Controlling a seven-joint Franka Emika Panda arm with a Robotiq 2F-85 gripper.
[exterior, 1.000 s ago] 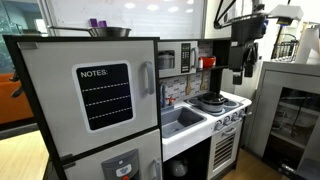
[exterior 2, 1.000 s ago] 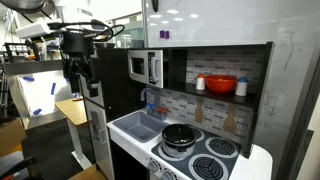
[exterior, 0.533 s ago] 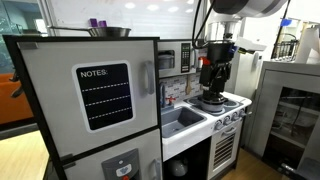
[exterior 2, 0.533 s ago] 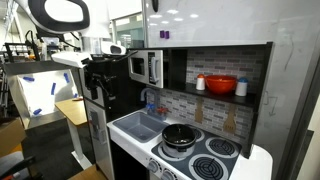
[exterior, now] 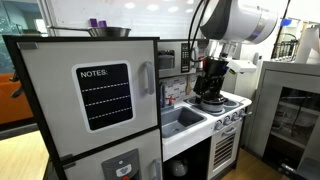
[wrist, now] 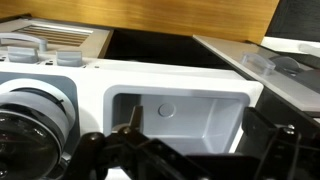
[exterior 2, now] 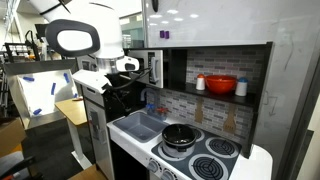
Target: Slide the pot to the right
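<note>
The pot (exterior 2: 180,135) is small, round and dark grey with a shiny rim. It sits on the toy stove's near-left burner, beside the sink, and shows in both exterior views (exterior: 210,102). In the wrist view its rim (wrist: 22,122) is at the lower left. My gripper (exterior: 211,82) hangs above the sink and stove area, to the sink side of the pot (exterior 2: 127,95). In the wrist view the gripper (wrist: 195,140) is open and empty. Its fingers (wrist: 128,122) stand wide apart over the grey sink basin (wrist: 215,105).
The toy kitchen has a microwave (exterior 2: 147,68) and a shelf with a red bowl (exterior 2: 221,85) above the stove. Free burners (exterior 2: 220,148) lie beside the pot. A steel pan (exterior: 108,32) sits on the toy fridge (exterior: 60,110). Stove knobs (wrist: 66,58) line the front edge.
The arm has swung in from away from the kitchen to above the sink and stove, and has come lower. The pot has not moved.
</note>
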